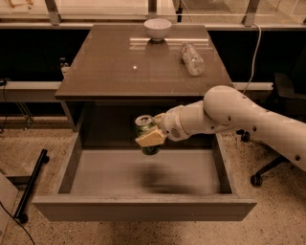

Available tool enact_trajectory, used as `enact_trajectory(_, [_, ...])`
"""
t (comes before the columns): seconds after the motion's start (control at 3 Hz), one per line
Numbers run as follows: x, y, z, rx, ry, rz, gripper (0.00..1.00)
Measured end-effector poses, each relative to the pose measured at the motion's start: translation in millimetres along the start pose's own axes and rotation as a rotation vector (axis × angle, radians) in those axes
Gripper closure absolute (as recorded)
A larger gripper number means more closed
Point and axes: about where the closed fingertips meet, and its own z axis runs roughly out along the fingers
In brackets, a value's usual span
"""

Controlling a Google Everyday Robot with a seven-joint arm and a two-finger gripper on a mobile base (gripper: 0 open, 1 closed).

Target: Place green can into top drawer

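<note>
This looks like an office or a lab room: a speckled hard floor (pixel 272 225) surrounds the brown counter (pixel 110 72), a rolling chair (pixel 267 171) stands past its right edge, and a cable (pixel 256 48) hangs behind its far right corner, near a glazed partition (pixel 95 7). Below the counter's front edge, the gripper (pixel 150 137) of a white robot arm clasps the green can (pixel 143 123) over the open top drawer (pixel 143 210).
</note>
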Motion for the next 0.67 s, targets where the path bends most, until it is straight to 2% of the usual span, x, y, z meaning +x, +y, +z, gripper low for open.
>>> enact_trajectory(0.33, [23.1, -2.2, 16.0, -0.028, 0.016, 0.009, 1.00])
enact_trajectory(0.67, [48.3, -4.8, 29.8, -0.040, 0.001, 0.022, 1.00])
